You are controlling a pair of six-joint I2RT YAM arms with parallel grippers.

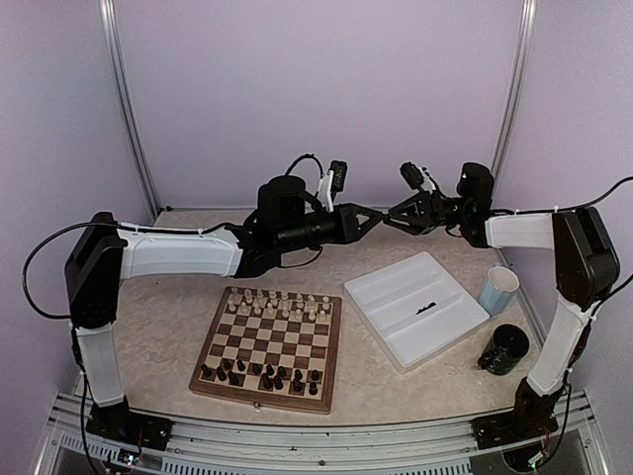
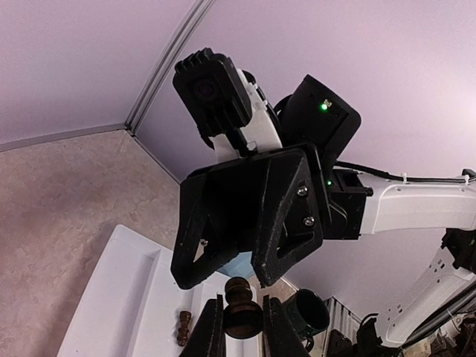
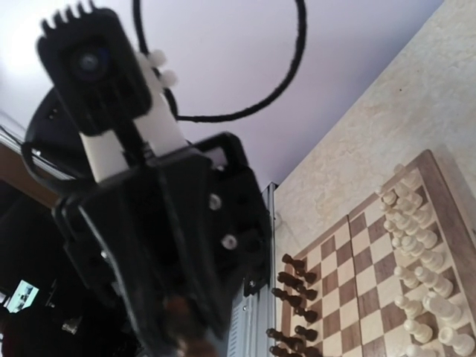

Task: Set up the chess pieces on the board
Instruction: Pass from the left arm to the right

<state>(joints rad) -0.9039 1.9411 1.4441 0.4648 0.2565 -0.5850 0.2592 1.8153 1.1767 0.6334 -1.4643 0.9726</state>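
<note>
Both arms are raised and their grippers meet tip to tip above the table's far side. My left gripper (image 1: pixel 372 219) (image 2: pixel 243 329) is shut on a dark brown chess piece (image 2: pixel 243 306), held by its base with its head pointing forward. My right gripper (image 1: pixel 389 217) (image 2: pixel 224 283) is open, its fingers (image 2: pixel 286 238) spread just in front of the piece's head. The board (image 1: pixel 334 348) (image 3: pixel 357 230) carries cream pieces (image 1: pixel 279 302) (image 3: pixel 416 253) in its far rows and dark pieces (image 1: pixel 262 374) (image 3: pixel 294 297) in its near rows. My left gripper fills the right wrist view, with the held piece (image 3: pixel 180 320) blurred.
A white tray (image 1: pixel 396 287) (image 2: pixel 111 297) lies right of the board with one dark piece (image 1: pixel 427 308) (image 2: pixel 182 327) lying in it. A pale blue cup (image 1: pixel 497 289) and a dark mug (image 1: pixel 506 348) (image 2: pixel 309 312) stand at the right edge.
</note>
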